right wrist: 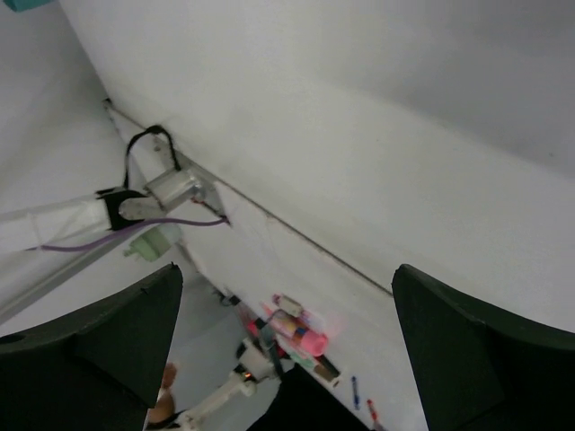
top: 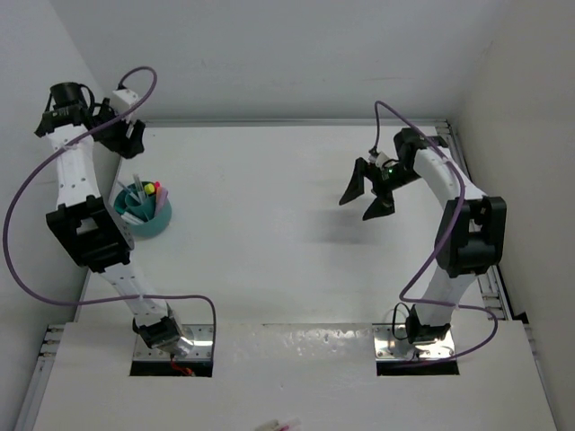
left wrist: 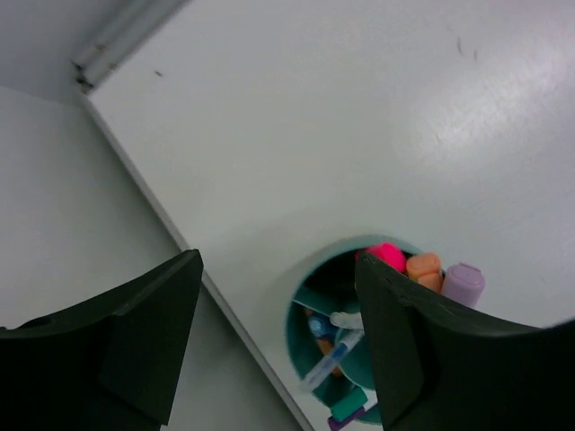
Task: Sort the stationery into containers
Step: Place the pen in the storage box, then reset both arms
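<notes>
The teal cup (top: 154,228) stands near the table's left edge and holds several pens and markers (top: 144,194), with a yellow and a pink end showing. In the left wrist view the cup (left wrist: 295,329) lies below my fingers, with a pink end (left wrist: 388,255), a peach highlighter (left wrist: 424,267), a lilac highlighter (left wrist: 463,284) and a thin clear pen (left wrist: 340,352) in it. My left gripper (top: 133,142) (left wrist: 278,260) is open and empty, raised behind the cup. My right gripper (top: 368,194) (right wrist: 287,269) is open and empty above the table's right middle.
The left arm (top: 88,229) stands close beside the cup. A few pinkish marker-like things (top: 278,424) lie at the near edge of the front board; the right wrist view shows them (right wrist: 310,339) blurred, with the left arm's base (right wrist: 171,189) beyond.
</notes>
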`<state>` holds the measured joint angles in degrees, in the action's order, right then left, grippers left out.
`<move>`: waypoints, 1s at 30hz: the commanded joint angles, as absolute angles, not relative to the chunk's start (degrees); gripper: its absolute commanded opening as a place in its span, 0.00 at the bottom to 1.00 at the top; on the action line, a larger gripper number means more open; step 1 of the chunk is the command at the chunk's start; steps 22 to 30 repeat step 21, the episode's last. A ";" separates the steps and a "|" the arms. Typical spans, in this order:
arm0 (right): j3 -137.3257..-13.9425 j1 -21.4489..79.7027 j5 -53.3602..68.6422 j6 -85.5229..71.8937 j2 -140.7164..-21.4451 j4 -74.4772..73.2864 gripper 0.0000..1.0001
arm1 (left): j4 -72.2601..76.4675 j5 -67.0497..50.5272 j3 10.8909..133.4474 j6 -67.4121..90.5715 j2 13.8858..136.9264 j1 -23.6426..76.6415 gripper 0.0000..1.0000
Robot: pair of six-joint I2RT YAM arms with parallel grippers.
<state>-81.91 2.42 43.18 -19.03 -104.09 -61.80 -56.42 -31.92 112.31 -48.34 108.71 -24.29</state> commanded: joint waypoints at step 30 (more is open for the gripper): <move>-74.46 -3.78 10.11 -4.22 -73.22 -50.36 0.99 | -29.18 -27.34 79.02 -11.43 79.19 5.36 1.00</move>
